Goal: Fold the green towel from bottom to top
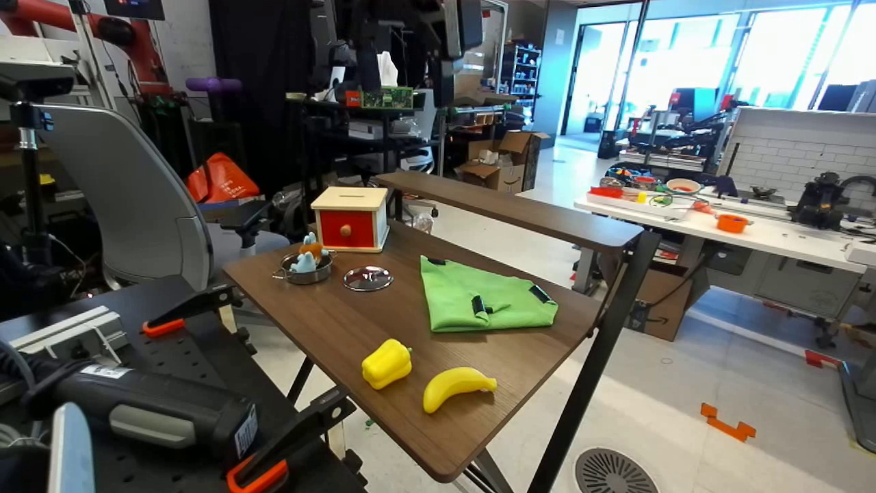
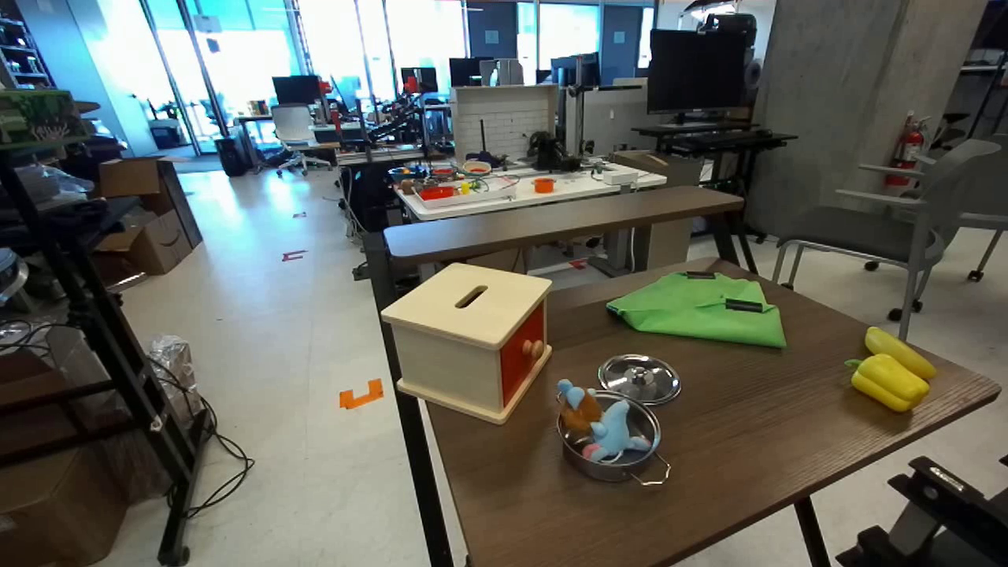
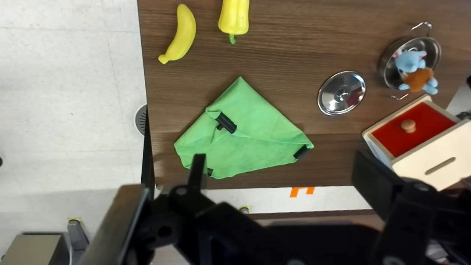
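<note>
The green towel [image 1: 455,294] lies wrinkled on the brown table, partly folded over itself into an uneven shape with a pointed corner. It also shows in an exterior view [image 2: 685,311] and in the wrist view [image 3: 257,117]. Black tabs sit on it, one near its middle and others by its edges. My gripper [image 3: 279,156] is open and empty in the wrist view, its fingers wide apart. It appears to be above the table, apart from the towel; the left finger overlaps the towel's lower edge in the picture. I cannot make out the gripper clearly in the exterior views.
A yellow banana [image 1: 457,387] and a yellow pepper [image 1: 387,363] lie near one table end. A pot [image 2: 610,465] with soft toys, a lid [image 2: 639,379] and a wooden box with a red front [image 2: 472,339] stand at the other. A raised shelf [image 1: 506,209] runs along one side.
</note>
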Motion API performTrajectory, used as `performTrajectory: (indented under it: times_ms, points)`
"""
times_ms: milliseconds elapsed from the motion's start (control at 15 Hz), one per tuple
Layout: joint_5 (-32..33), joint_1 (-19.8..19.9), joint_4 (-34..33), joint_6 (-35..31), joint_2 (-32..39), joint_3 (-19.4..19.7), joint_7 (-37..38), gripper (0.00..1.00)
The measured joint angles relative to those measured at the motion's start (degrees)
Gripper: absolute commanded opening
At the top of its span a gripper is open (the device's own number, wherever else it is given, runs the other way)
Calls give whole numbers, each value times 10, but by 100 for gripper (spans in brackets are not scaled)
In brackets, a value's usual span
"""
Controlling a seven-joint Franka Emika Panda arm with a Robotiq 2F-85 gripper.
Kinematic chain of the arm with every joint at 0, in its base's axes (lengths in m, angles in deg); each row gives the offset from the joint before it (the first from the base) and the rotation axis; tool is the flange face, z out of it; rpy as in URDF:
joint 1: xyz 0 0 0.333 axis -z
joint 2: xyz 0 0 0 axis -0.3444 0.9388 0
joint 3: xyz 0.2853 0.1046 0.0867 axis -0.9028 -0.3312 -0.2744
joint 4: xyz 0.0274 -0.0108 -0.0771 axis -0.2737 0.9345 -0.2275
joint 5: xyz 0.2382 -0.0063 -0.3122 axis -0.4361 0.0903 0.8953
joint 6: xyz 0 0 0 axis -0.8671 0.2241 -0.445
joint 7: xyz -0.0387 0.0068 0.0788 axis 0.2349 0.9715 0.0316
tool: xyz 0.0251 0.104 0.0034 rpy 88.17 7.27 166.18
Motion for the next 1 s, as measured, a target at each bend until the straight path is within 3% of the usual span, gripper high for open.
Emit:
performTrajectory:
  times_ms: [200, 600, 733, 1000]
  points:
    - [-76, -12, -15, -79, 97, -19, 12, 100]
    - [-331, -15, -112, -79, 291, -56, -43, 100]
    - [-364, -11, -149, -79, 351, -58, -45, 100]
    - [-355, 46, -213, -81, 449, -106, -13, 100]
